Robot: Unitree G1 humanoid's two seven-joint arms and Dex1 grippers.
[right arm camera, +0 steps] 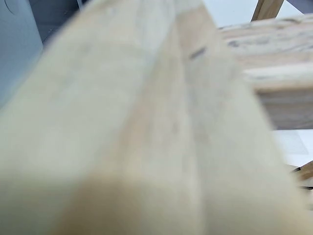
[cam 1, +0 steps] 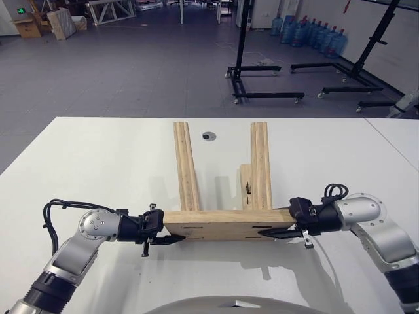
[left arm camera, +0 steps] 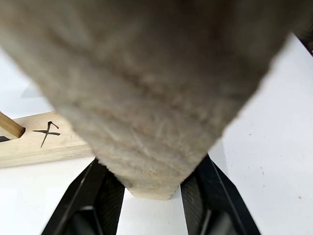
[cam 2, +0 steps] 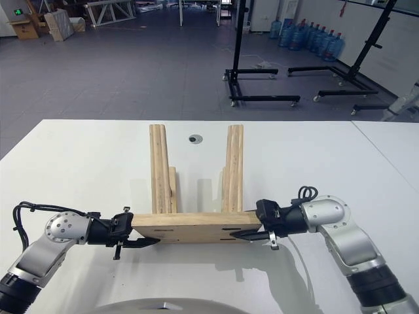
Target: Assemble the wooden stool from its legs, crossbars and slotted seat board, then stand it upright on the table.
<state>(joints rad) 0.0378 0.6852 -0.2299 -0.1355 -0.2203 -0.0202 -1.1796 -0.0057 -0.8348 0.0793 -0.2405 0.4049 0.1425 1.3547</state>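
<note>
A wooden stool lies on its side on the white table, at the centre of the frame. We see its seat board standing on edge across the lower middle. Its two pairs of legs run from the board toward the top of the frame, side by side and flat over the tabletop. A short crossbar sits just inside the right-hand pair.

The left gripper meets the board's left end at the lower left. In the left wrist view its black fingers are closed on either side of the wood, pinching that end. Behind them in that view we note a pale wooden part marked with a pen-drawn cross.

The right gripper is at the board's right end, lower right of centre, against the front edge. It is clamped on the board.

A small round hole shows in the table between the leg tips. Beyond the far edge, black wheeled stands rest on the grey floor, with blue water bottles at the upper right.
</note>
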